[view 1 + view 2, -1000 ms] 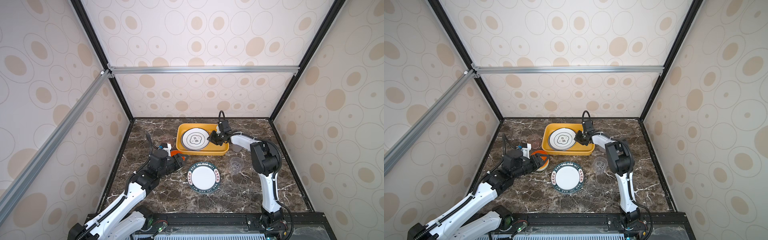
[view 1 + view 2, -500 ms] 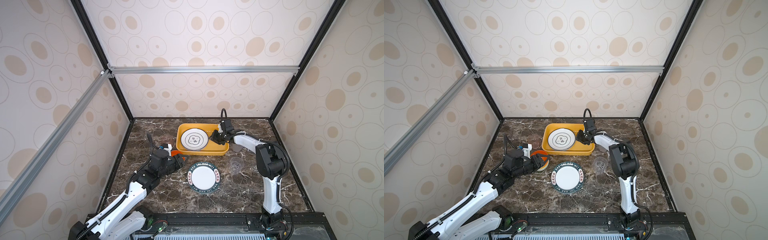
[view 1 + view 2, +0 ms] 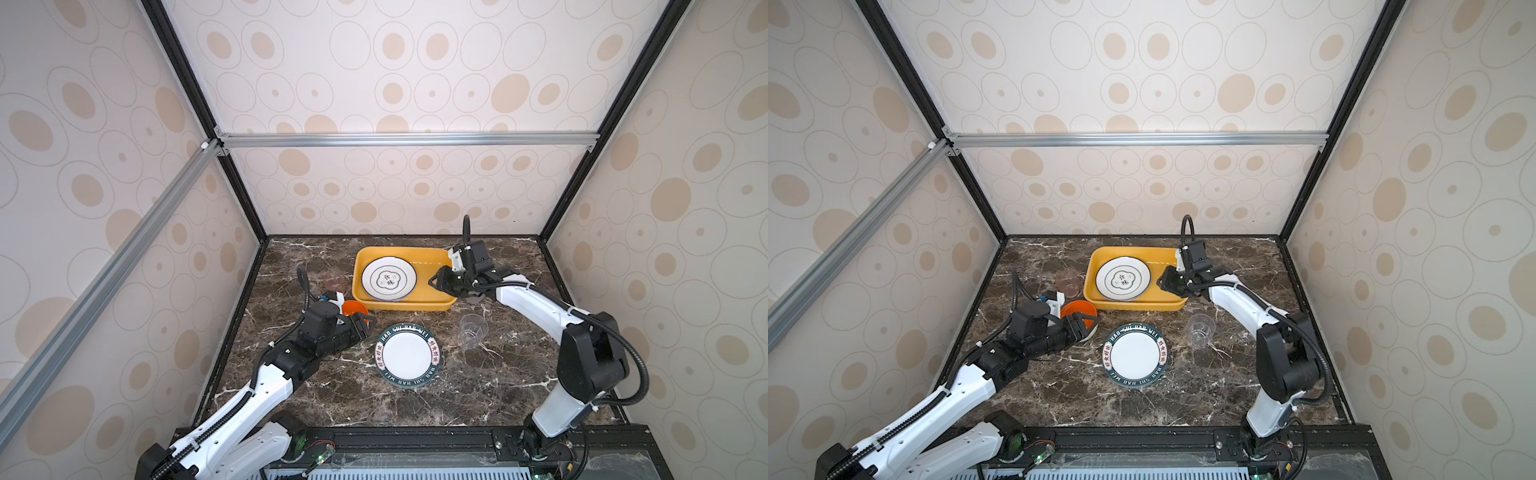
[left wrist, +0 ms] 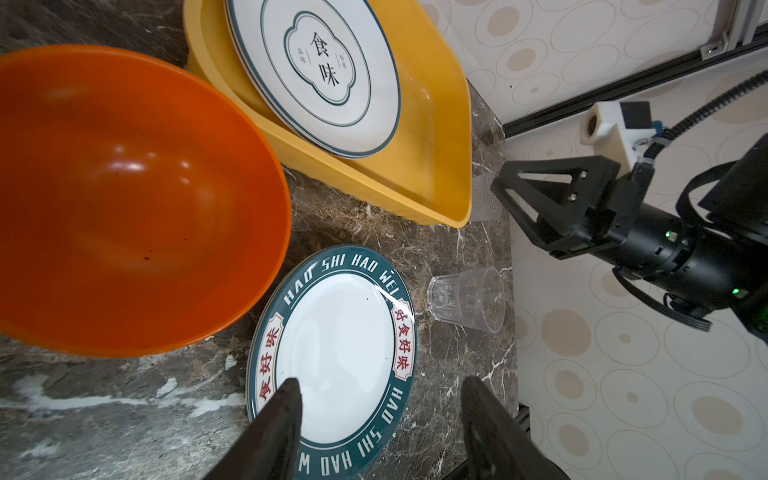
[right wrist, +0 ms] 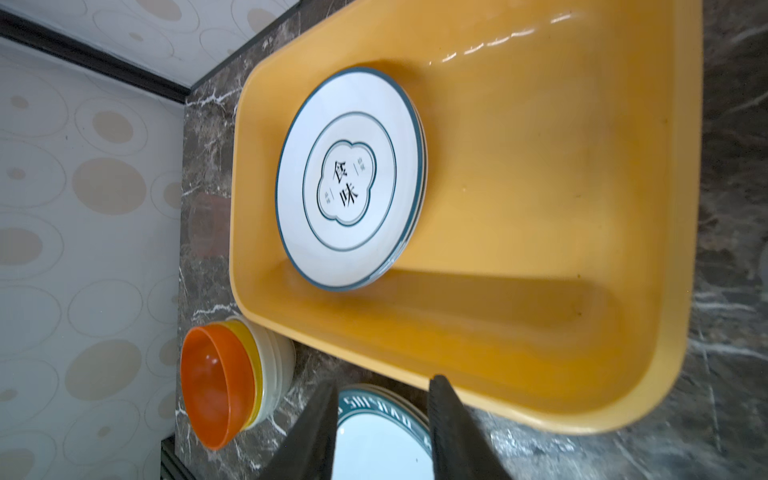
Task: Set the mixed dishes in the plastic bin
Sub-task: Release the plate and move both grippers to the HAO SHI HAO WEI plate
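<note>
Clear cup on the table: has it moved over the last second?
No. In a top view the clear cup stands where it did, right of the dark-rimmed plate, near the right front corner of the yellow bin.

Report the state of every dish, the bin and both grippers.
Yellow bin: holds stacked plates.
Teal-rimmed plate: flat on table.
Clear cup: upright on table.
Pink cup: on table, outside bin.
Bowl stack: nested, orange on top, on table.
Left gripper: open, empty.
Right gripper: open, empty.
</note>
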`<state>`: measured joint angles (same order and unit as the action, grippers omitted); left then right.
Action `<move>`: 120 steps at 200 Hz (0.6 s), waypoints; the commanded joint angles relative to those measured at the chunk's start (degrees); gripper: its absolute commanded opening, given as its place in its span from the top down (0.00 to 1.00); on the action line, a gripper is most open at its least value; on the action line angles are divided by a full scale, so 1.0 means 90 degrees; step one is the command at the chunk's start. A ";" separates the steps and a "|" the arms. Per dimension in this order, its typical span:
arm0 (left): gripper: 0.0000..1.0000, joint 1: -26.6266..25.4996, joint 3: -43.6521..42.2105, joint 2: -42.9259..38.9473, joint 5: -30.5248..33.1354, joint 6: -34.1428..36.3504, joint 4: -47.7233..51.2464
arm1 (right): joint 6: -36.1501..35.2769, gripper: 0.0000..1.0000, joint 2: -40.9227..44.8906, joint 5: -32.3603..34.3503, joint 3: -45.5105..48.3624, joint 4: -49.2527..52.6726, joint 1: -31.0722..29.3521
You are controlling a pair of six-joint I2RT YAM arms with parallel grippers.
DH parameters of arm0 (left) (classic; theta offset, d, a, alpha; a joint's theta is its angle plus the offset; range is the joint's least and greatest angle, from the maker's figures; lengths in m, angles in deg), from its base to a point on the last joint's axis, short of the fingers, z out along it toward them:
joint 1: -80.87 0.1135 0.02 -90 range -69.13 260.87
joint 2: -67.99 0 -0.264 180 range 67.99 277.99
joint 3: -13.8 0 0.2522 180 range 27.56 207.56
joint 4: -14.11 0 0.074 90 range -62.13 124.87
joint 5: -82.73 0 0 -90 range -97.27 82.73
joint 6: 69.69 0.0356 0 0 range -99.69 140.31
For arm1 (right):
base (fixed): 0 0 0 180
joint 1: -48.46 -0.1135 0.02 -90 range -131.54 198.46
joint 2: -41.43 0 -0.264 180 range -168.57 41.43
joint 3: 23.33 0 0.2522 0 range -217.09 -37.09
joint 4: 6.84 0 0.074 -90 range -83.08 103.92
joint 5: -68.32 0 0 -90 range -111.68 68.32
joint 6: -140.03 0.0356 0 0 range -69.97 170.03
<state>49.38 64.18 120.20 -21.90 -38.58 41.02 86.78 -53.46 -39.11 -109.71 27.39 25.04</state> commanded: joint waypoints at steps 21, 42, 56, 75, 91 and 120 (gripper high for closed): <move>0.38 -0.0594 0.0011 0.0303 0.0491 0.0093 0.0296 | -0.0421 0.54 0.0999 -0.0065 0.0844 0.0603 -0.0145; 0.38 -0.0891 0.0037 0.0471 0.0767 0.0073 0.0533 | -0.0547 0.52 0.1348 -0.0027 0.1156 0.0796 -0.0236; 0.38 -0.1057 -0.0010 0.0532 0.0883 -0.0011 0.0571 | -0.0586 0.52 0.1498 -0.0014 0.1327 0.0875 -0.0314; 0.39 -0.1283 -0.0082 0.0669 0.1022 -0.0133 0.0583 | -0.0627 0.52 0.1603 0.0036 0.1507 0.0890 -0.0455; 0.40 -0.1449 -0.0104 0.0849 0.1159 -0.0189 0.0570 | -0.0627 0.51 0.1572 0.0173 0.1599 0.0930 -0.0582; 0.41 -0.1635 -0.0152 0.1173 0.1303 -0.0280 0.0447 | -0.0608 0.51 0.1390 0.0335 0.1692 0.0880 -0.0842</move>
<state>36.01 63.39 129.05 -13.29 -39.54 44.47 82.04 -40.09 -38.21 -95.22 34.18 19.41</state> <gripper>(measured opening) 0.600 0.490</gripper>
